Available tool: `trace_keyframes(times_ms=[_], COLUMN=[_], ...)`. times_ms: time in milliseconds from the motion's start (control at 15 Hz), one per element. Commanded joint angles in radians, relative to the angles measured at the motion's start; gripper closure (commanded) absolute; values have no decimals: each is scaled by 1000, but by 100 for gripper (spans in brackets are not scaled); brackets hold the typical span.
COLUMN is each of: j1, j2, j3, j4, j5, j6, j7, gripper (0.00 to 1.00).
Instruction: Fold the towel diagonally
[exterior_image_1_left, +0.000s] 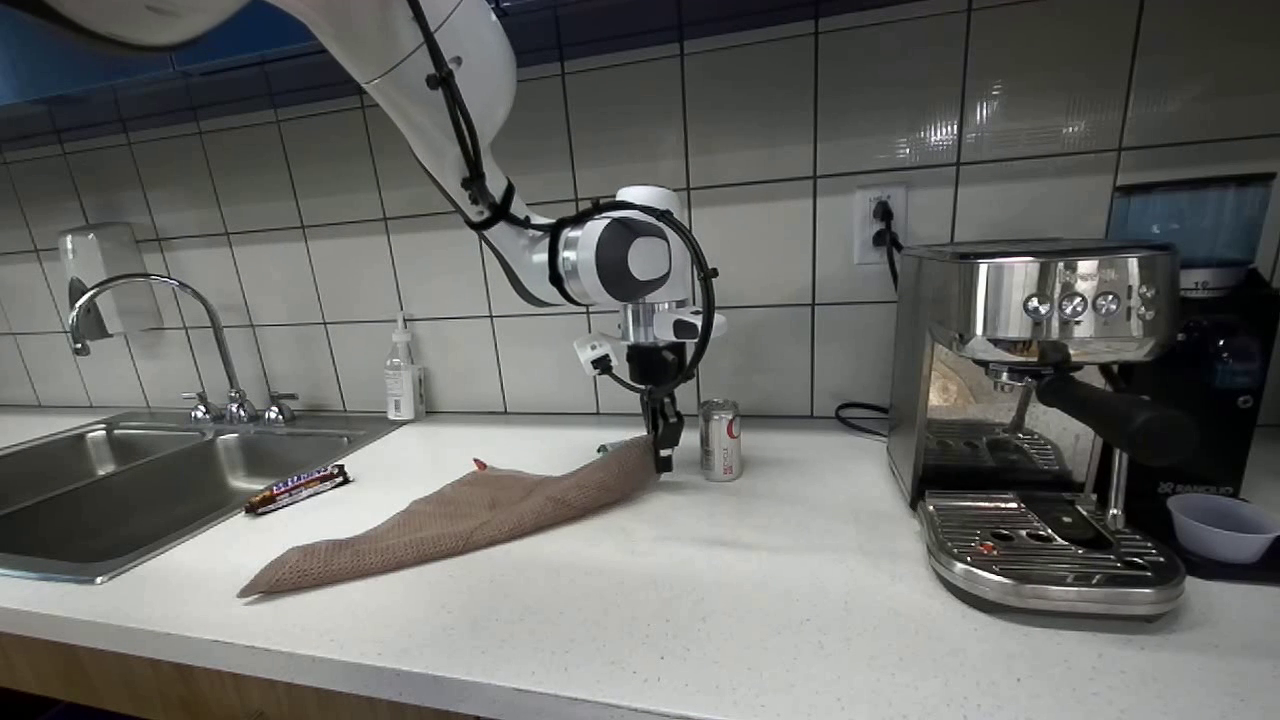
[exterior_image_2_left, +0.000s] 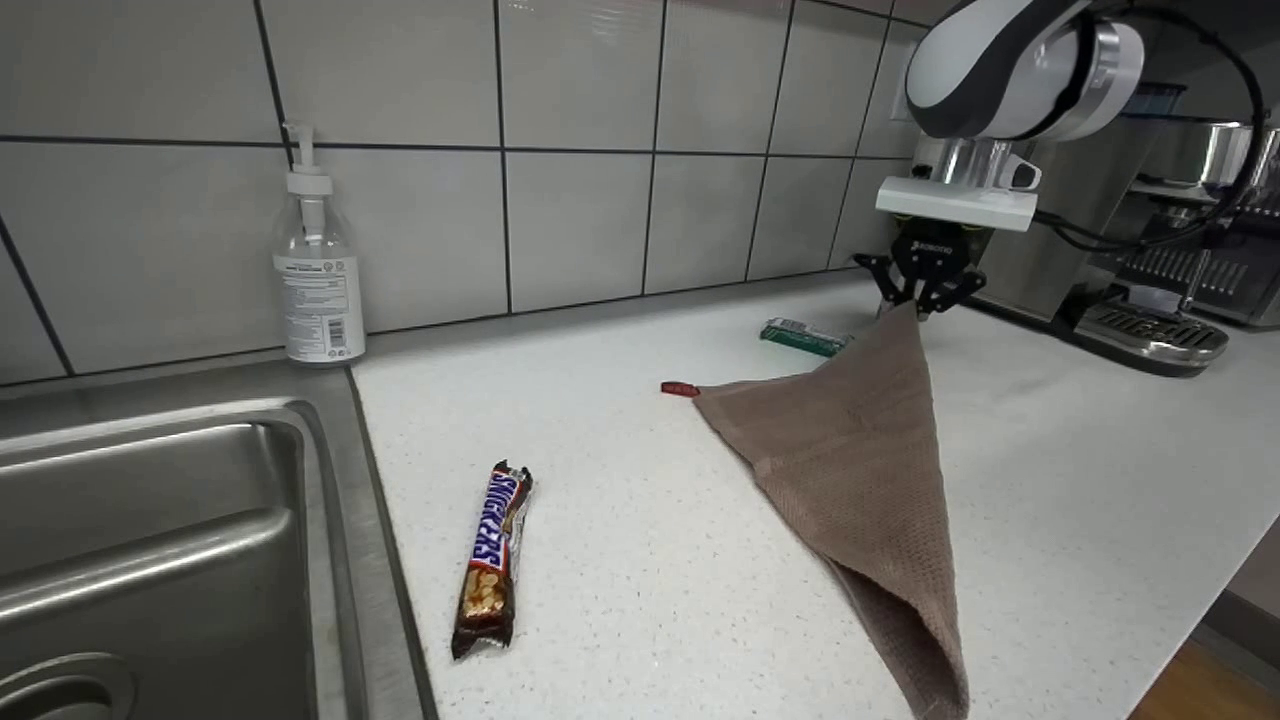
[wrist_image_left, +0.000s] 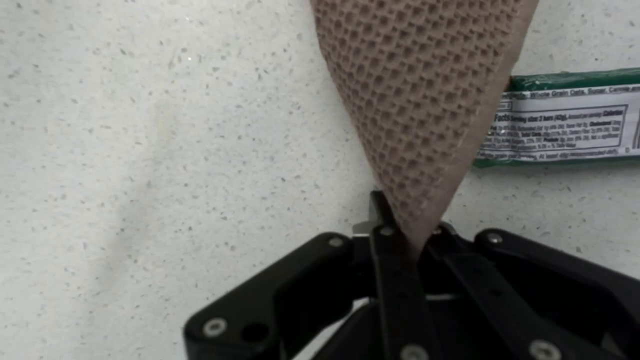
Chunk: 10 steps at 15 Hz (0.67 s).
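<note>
The brown-taupe towel (exterior_image_1_left: 470, 515) stretches across the white counter in a roughly triangular shape, with one corner pulled up off the surface. My gripper (exterior_image_1_left: 662, 460) is shut on that raised corner, low over the counter. In an exterior view the towel (exterior_image_2_left: 860, 440) slopes down from the gripper (exterior_image_2_left: 907, 308), and a loose, open fold shows along its lower end. The wrist view has the towel (wrist_image_left: 420, 90) narrowing to a point between the fingers of my gripper (wrist_image_left: 402, 215); the towel hides part of the fingertips.
A silver can (exterior_image_1_left: 720, 440) stands close beside the gripper. A green wrapped bar (wrist_image_left: 565, 117) lies by the towel, partly under or behind it. A red piece (exterior_image_2_left: 680, 388) pokes out at a towel corner. Also here are a Snickers bar (exterior_image_2_left: 492, 560), sink (exterior_image_1_left: 215, 490) and coffee machine (exterior_image_1_left: 1040, 420).
</note>
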Motion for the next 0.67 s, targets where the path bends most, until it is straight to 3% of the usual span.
trace_keyframes(times_ms=[0,600], j1=[23,94], j2=[-80,-221], j3=[0,17], j4=[-61,-194], j5=[-19,-54], j6=[-2,12], j7=[5,7], gripper=[99,99])
